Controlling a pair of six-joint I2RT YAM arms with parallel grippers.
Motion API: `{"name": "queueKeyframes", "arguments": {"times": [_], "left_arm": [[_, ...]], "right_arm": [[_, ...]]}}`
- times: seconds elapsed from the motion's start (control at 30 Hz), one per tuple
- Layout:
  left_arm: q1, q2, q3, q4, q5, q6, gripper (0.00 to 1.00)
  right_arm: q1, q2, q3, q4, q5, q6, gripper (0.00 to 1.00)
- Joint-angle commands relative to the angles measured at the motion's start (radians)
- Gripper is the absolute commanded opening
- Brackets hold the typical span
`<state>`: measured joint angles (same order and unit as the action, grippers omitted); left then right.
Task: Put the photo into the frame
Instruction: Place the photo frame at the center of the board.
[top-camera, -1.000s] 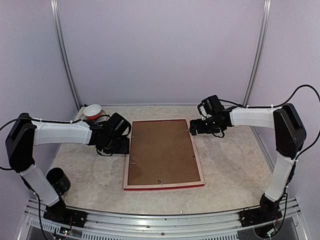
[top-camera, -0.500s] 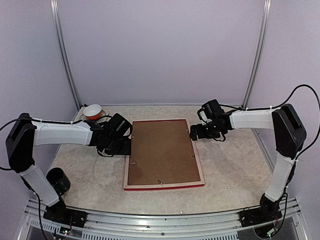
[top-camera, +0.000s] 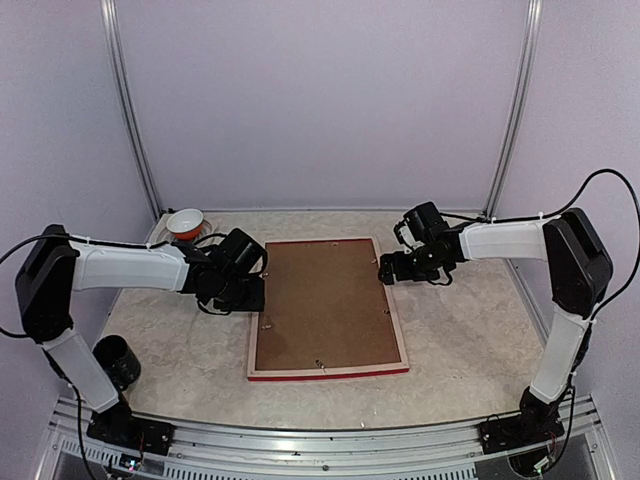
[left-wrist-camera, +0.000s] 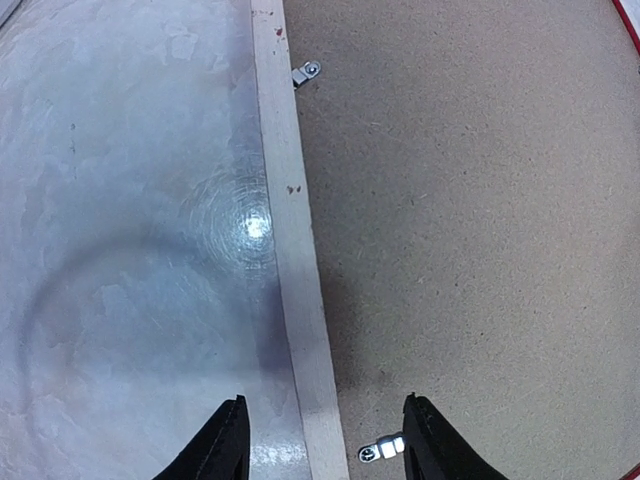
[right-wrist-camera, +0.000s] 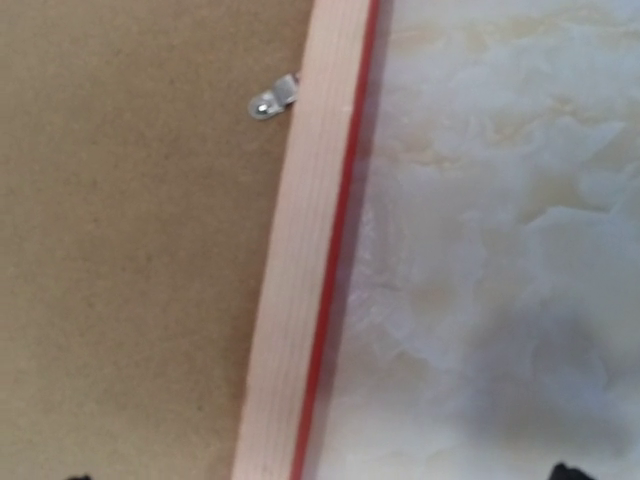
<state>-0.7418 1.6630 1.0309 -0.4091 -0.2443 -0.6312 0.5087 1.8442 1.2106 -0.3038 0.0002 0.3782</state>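
The frame (top-camera: 399, 325) lies face down on the table, its pale wood back up and a red edge along the near side. A brown backing board (top-camera: 325, 305) fills it. The photo is out of view. My left gripper (top-camera: 257, 293) hovers low over the left rail (left-wrist-camera: 290, 220), open, its jaws astride the rail and touching nothing; a metal tab (left-wrist-camera: 383, 450) lies by the right finger. My right gripper (top-camera: 385, 268) is over the right rail (right-wrist-camera: 300, 260), open wide, only its fingertips showing at the bottom corners. Another tab (right-wrist-camera: 273, 98) lies on the board (right-wrist-camera: 130, 250).
A bowl, white inside and orange outside, stands at the back left corner. A black cup (top-camera: 117, 360) sits near the left arm's base. Pale walls with metal rails close in the back and both sides.
My left gripper has slid right onto the frame's left rail and its jaws have narrowed a little. My right gripper has come down over the right rail.
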Motion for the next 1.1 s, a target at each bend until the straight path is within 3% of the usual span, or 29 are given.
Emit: {"name": "queueKeyframes", "arguments": {"times": [0.0, 0.37, 0.87, 1.07], "left_arm": [[-0.007, 0.022, -0.009, 0.033, 0.010, -0.005, 0.51], [0.001, 0.091, -0.021, 0.064, -0.009, -0.009, 0.46], [0.007, 0.117, -0.015, 0.084, -0.006, -0.010, 0.31], [0.011, 0.125, -0.017, 0.088, -0.008, -0.010, 0.25]], "right_arm": [[0.005, -0.015, -0.011, 0.008, -0.037, 0.009, 0.99], [0.005, -0.019, -0.019, 0.009, -0.024, 0.011, 0.99], [-0.001, 0.018, -0.047, 0.029, -0.013, 0.025, 0.99], [-0.002, 0.039, -0.050, 0.056, -0.080, 0.039, 0.99]]}}
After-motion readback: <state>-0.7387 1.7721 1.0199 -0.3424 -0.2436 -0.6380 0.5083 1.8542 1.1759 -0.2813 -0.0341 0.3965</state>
